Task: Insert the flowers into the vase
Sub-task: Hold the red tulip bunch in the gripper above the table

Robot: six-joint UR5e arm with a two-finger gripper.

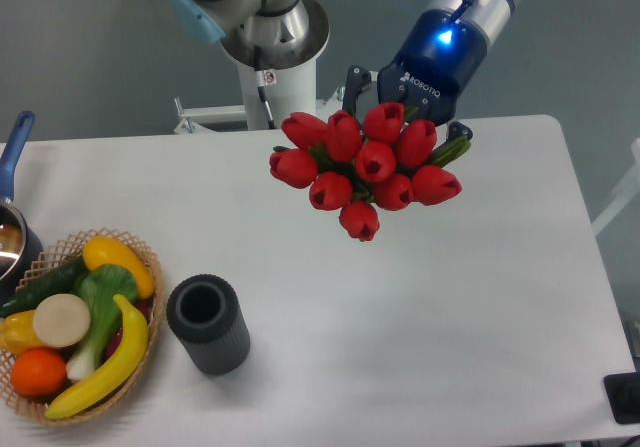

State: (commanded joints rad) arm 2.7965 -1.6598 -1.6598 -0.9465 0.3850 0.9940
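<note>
1. Gripper [405, 117] sits above the far side of the table [450, 297], blue light lit on its wrist. Its fingers are hidden behind the blooms.
2. It is clenched on the flowers [365, 167]: a bunch of red tulip buds held in the air, heads turned toward the camera, green stems running back into the gripper.
3. Vase [208, 323] stands upright near the front left of the table, mouth open, well apart from the flowers.
4. Basket [75, 322] of fruit and vegetables sits just left of the vase.
5. Pot [12, 222] with blue handle at the left edge.
</note>
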